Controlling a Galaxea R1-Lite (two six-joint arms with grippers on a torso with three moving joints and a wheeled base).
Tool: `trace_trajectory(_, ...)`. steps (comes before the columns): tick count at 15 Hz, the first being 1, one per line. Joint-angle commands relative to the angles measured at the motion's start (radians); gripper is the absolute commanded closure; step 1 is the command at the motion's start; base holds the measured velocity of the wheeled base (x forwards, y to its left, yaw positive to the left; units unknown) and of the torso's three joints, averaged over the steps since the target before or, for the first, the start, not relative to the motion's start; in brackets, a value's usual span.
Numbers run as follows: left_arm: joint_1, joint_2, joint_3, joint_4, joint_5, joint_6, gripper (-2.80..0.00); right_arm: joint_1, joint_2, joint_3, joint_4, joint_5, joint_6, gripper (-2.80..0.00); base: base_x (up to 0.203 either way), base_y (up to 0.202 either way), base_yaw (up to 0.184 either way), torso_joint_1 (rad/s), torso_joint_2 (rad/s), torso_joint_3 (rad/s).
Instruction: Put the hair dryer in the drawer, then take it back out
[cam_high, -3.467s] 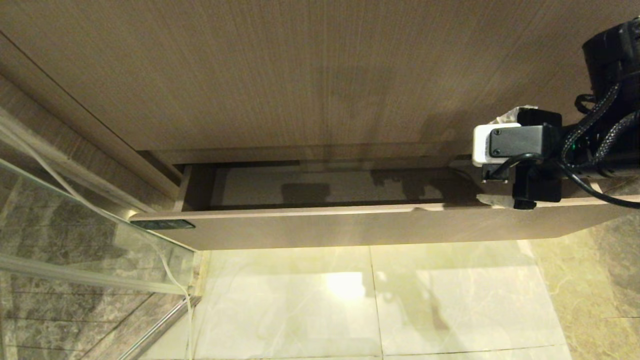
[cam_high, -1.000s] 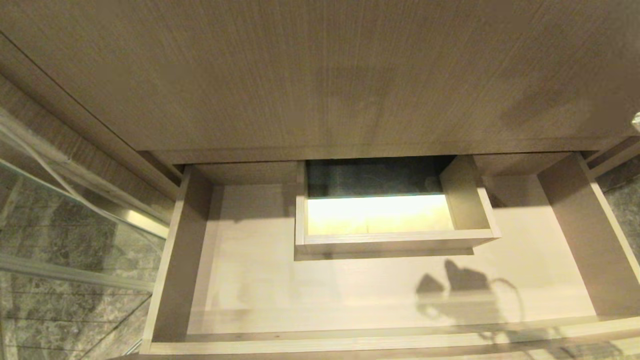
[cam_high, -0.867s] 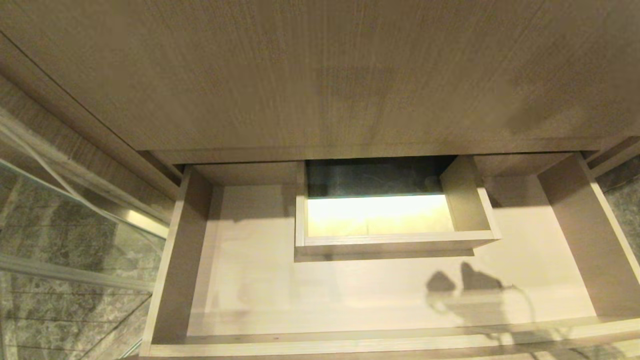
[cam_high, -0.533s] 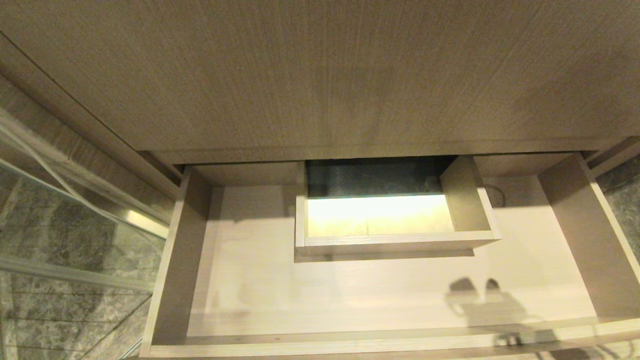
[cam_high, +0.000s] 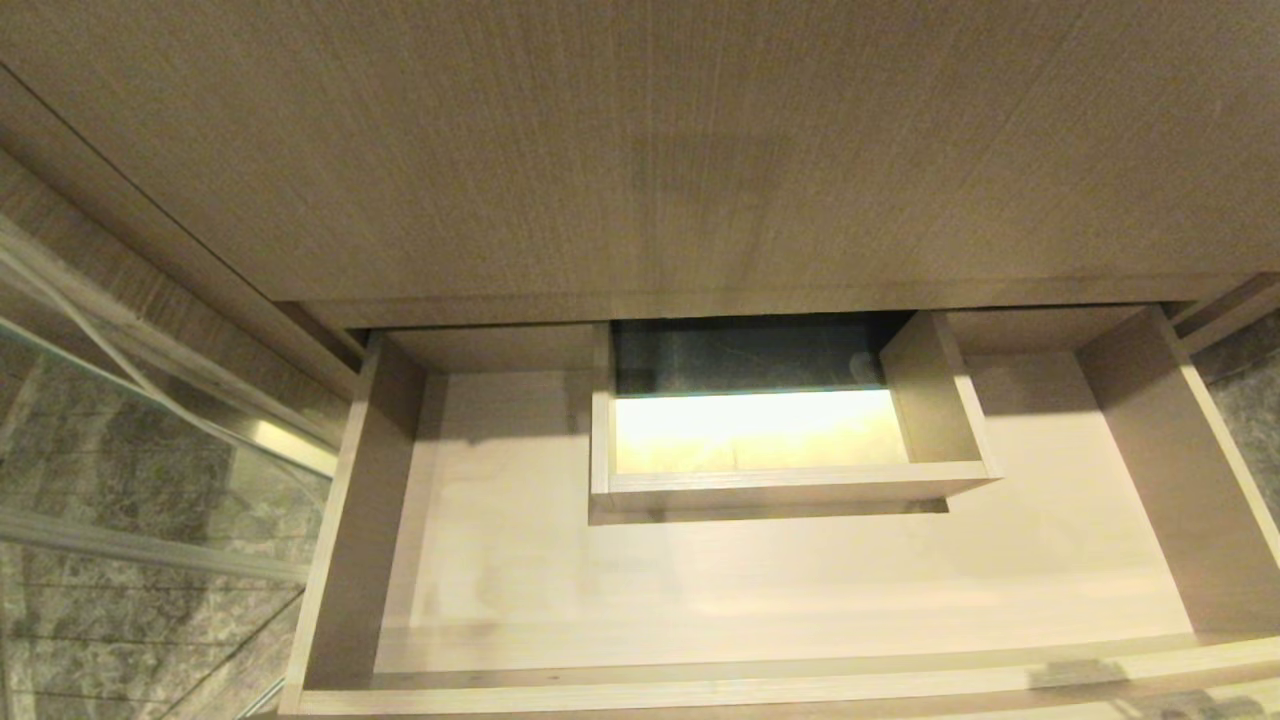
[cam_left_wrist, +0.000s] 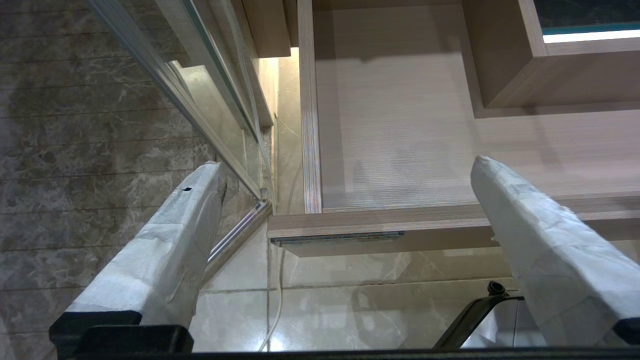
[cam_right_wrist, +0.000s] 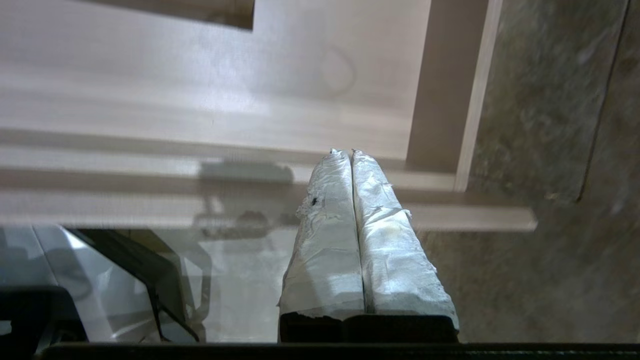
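So the drawer (cam_high: 700, 590) is pulled wide open, filling the lower half of the head view, boxed cut-out (cam_high: 770, 440) in the middle; no hair dryer anywhere in any view, so can't say where it is. Right tool (cam_right_wrist: 352, 155) is clenched on nothing, tips over the drawer's front corner; left tool (cam_left_wrist: 345, 175) is spread wide, empty, near the other front corner. My guess: the dryer's light, smooth plastic, a bit slippery; grab the barrel or handle, not the floppy cord.
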Motion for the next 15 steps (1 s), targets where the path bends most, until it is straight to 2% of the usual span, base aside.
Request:
trace_trajectory(1,0.000,0.000,0.000,0.000,0.000,-0.001,-2.80,-0.003,-0.163,0.087,0.003,0.001,0.001,0.00,0.000,0.000,0.000,0.000,0.00,0.000)
trace_trajectory(4,0.000,0.000,0.000,0.000,0.000,-0.001,-2.80,-0.001,-0.361,0.261,-0.014,0.008,0.006,0.00,0.000,0.000,0.000,0.000,0.00,0.000)
trace_trajectory(5,0.000,0.000,0.000,0.000,0.000,-0.003,-2.80,0.000,-0.380,0.328,-0.075,0.014,0.007,0.00,0.000,0.000,0.000,0.000,0.00,0.000)
trace_trajectory(8,0.000,0.000,0.000,0.000,0.000,-0.003,-2.80,-0.008,-0.370,0.474,-0.398,0.033,0.011,0.00,0.000,0.000,0.000,0.000,0.00,0.000)
trace_trajectory(9,0.000,0.000,0.000,0.000,0.000,-0.003,-2.80,-0.047,-0.357,0.514,-0.463,0.091,0.013,0.00,0.000,0.000,0.000,0.000,0.00,0.000)
trace_trajectory(11,0.000,0.000,0.000,0.000,0.000,-0.003,-2.80,-0.182,-0.376,0.520,-0.437,0.350,0.013,0.00,0.000,0.000,0.000,0.000,0.00,0.000)
trace_trajectory(12,0.000,0.001,0.000,0.000,0.000,-0.003,-2.80,-0.249,-0.400,0.520,-0.410,0.414,0.010,0.00,0.000,0.000,0.000,0.000,0.00,0.000)
trace_trajectory(13,0.000,0.000,0.000,0.000,0.000,-0.004,-2.80,-0.275,-0.432,0.521,-0.386,0.412,0.011,0.00,0.000,0.000,0.000,0.000,0.00,0.000)
trace_trajectory(15,0.000,0.000,0.000,0.000,0.000,-0.004,-2.80,-0.254,-0.537,0.521,-0.364,0.413,0.010,0.00,0.000,0.000,0.000,0.000,0.00,0.000)
